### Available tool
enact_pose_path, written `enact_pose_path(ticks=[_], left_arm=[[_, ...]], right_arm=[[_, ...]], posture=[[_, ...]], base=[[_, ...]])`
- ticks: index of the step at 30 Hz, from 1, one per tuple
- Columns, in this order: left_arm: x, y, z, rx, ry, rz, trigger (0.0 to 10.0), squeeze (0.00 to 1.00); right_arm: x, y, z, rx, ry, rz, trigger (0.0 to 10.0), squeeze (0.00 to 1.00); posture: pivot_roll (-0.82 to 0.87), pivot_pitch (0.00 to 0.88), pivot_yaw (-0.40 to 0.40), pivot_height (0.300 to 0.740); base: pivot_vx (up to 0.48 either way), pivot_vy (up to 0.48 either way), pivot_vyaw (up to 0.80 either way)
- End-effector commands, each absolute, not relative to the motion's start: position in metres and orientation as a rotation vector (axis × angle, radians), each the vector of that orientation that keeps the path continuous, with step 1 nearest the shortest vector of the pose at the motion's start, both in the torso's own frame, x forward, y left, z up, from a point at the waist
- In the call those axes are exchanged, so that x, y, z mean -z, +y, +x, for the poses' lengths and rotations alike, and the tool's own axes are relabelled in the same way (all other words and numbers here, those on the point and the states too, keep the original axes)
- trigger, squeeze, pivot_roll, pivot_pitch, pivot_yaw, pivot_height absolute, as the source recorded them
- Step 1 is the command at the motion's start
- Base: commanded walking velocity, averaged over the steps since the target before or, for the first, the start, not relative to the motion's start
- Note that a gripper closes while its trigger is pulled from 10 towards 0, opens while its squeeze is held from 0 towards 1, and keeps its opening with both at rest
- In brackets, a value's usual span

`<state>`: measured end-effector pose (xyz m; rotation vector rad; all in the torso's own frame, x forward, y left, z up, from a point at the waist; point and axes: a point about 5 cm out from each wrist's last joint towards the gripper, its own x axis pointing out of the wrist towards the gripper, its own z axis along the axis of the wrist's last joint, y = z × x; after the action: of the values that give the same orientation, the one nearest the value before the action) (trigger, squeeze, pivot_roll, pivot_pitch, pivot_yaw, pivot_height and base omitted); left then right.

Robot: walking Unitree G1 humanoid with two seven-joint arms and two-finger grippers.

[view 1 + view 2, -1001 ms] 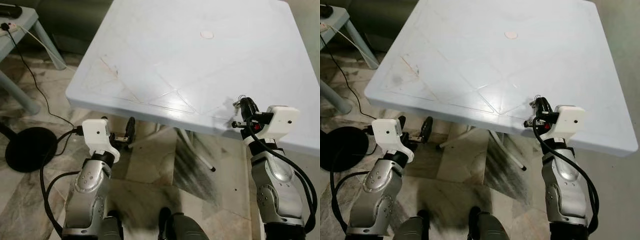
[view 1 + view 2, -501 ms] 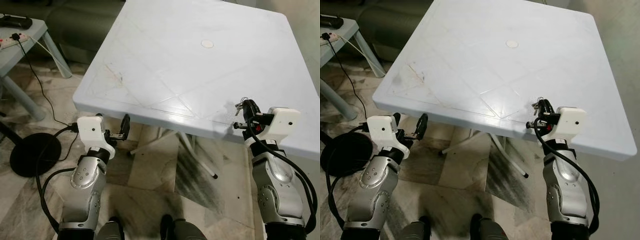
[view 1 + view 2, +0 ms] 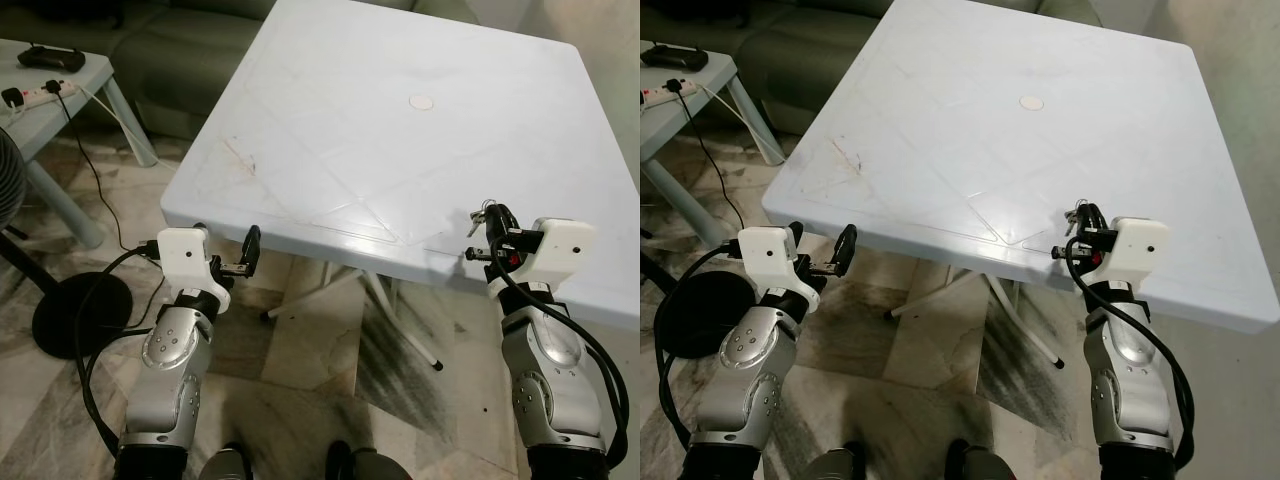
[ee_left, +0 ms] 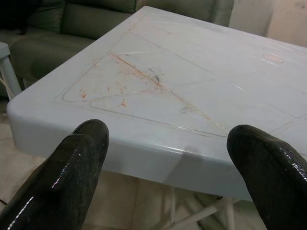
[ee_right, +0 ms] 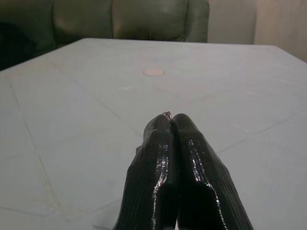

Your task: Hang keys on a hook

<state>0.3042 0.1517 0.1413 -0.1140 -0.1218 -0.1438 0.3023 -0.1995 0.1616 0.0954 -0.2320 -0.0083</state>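
Table [image 3: 400, 130] was pale blue-white, with faint raised diagonal line pattern and reddish-brown scuffs near one corner. Small white round cap [image 3: 421, 101] at its centre. Both grippers' fingers [image 4: 72, 177] were glossy black, wrist housings [image 3: 560, 245] white, arms silver. Keys [image 3: 482, 210] looked metallic grey. Floor [image 3: 310, 340] was beige-grey marble with dark veining. Sofa [image 4: 72, 24] dark green. Side table [image 3: 50, 95] light grey-blue, with black cable [image 3: 95, 185].

Keys [image 3: 482, 211]: mostly hidden between the closed fingers of the right gripper [image 3: 497, 222]; number and shape too small to tell.
White table [image 3: 400, 130]: far edge cut off by the frame top.
Fan [image 3: 10, 180]: cut by the left edge, only part of its grille seen.
Sofa [image 4: 72, 19]: cut off at the top.
Floor near the robot's feet [image 3: 290, 465]: blurred.
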Motion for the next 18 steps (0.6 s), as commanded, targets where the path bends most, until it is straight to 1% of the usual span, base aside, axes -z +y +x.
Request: enact_pose_path(ticks=[1, 18], left_arm=[[-0.1379, 0.1526, 0.3049, 0.149, -0.113, -0.107, 10.0, 0.00], [-0.1343, 0.1442, 0.3137, 0.179, -0.108, -0.109, 10.0, 0.00]], right_arm=[[-0.1604, -0.2046, 0.3012, 0.037, -0.227, 0.087, 10.0, 0.00], [-0.1553, -0.2063, 0.2998, 0.058, -0.203, 0.073, 10.0, 0.00]], posture=[[0.04, 0.148, -0.045, 0.740], [0.01, 0.119, -0.034, 0.740]], base=[[0.000, 0.000, 0.00], [0.000, 0.000, 0.00]])
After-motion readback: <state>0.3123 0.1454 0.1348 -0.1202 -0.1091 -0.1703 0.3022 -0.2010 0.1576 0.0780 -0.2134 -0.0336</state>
